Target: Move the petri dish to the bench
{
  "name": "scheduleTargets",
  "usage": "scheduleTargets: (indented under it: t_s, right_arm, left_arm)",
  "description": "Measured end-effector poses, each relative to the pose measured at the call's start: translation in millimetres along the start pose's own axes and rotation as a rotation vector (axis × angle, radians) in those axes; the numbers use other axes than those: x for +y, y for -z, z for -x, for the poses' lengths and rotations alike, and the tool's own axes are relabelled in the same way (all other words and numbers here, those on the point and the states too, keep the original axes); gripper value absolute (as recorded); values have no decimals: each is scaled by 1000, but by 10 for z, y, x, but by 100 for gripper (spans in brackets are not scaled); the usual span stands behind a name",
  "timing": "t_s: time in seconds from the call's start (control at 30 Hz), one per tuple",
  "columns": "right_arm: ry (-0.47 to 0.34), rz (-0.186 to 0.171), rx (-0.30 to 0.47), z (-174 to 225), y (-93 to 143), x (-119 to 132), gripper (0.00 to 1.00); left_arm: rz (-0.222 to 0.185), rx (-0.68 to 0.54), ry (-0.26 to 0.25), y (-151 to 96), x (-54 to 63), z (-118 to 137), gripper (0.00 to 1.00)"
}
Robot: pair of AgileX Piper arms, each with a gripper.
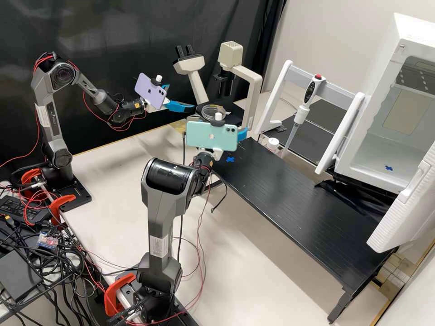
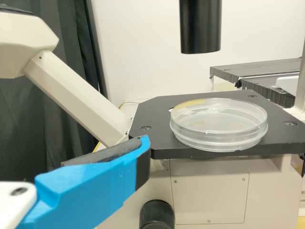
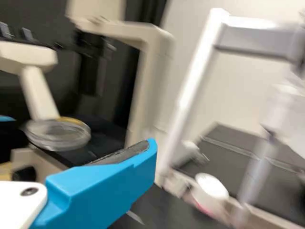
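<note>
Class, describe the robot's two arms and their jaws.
The left arm and right arm are dark grey with black joints, white labels and red wires. A lilac phone is mounted on the left wrist, a mint-green phone on the right. The bright blue jaws have dark pads.

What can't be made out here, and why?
- High view: part of the right gripper, behind the green phone; part of the petri dish, behind the white knob.
- Left wrist view: the black tube's upper end, cut by the top edge.
- Right wrist view: the pipette's upper part, cut by the right edge.
</note>
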Motion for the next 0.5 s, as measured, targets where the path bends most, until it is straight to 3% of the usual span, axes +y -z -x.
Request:
scheduleTargets:
  t_s: [0.27,0.5]
  right_arm:
    - [63,77,84,-359,373,-120,100]
    - [99,85,77,-746,473,-127,100]
  left_arm:
    - [0,0,0,0,0,0,100]
    - [0,0,0,0,0,0,100]
